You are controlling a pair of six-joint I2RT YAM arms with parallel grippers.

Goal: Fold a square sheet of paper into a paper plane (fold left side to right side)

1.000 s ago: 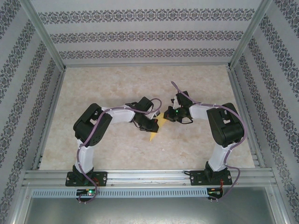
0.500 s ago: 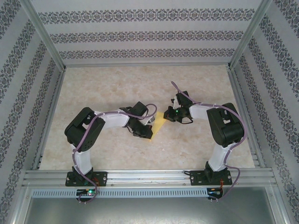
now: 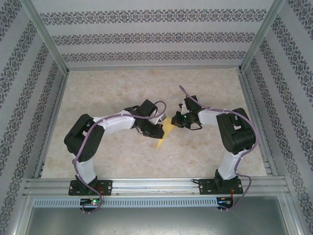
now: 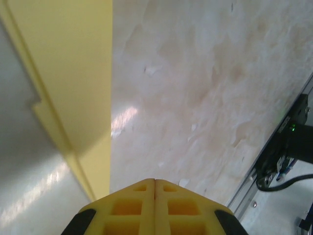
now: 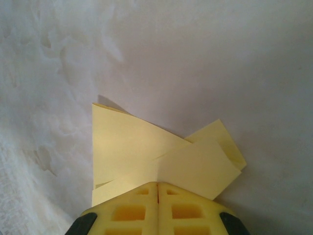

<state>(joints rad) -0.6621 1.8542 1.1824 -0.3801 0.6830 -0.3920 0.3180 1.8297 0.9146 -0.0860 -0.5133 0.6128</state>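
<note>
The paper plane (image 3: pixel 164 135) is thin, matt, pale-yellow paper, folded into a narrow pointed wedge. It lies flat near the middle of the table (image 3: pixel 122 88), between the two grippers. Its long axis runs from far-right to near-left, with the pointed tip toward the arm bases.

In the right wrist view, the paper plane (image 5: pixel 127 147) shows overlapping creased layers, with one flap curling up at the right. In the left wrist view, the paper plane (image 4: pixel 73 73) appears as a straight-edged strip.

The table surface is glossy, beige and marble-patterned.

Left gripper (image 3: pixel 157 131): the yellow ribbed fingers (image 4: pixel 127 208) are pressed together, just beside the paper's edge.

Right gripper (image 3: pixel 176 122): the fingers (image 5: pixel 188 210) are pressed together over the wide end. Whether they clamp the paper cannot be told.
</note>
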